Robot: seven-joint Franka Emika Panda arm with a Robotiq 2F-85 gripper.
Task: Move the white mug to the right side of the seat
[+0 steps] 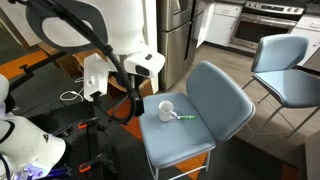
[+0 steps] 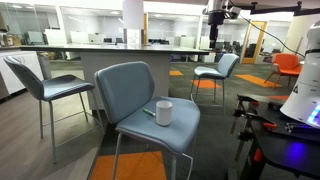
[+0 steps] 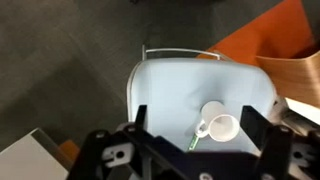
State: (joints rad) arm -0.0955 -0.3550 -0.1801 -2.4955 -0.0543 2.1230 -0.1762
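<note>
The white mug [image 1: 166, 109] stands upright near the middle of the blue-grey seat [image 1: 182, 143]. It shows in both exterior views [image 2: 164, 113] and in the wrist view [image 3: 219, 123]. A thin green-and-white stick [image 3: 194, 141] lies right beside it on the seat [image 3: 170, 88]. My gripper [image 3: 197, 120] is open and empty. It hangs high above the seat [image 2: 175, 131] and touches nothing. In an exterior view it is at the top of the frame [image 2: 218, 16].
A second matching chair [image 1: 290, 78] stands beside this one; it shows in an exterior view [image 2: 50, 88]. Another chair [image 2: 216, 70] and an orange chair [image 2: 286, 64] stand further back. A wooden surface [image 3: 300, 70] lies next to the seat. The robot's base [image 2: 305, 100] stands nearby.
</note>
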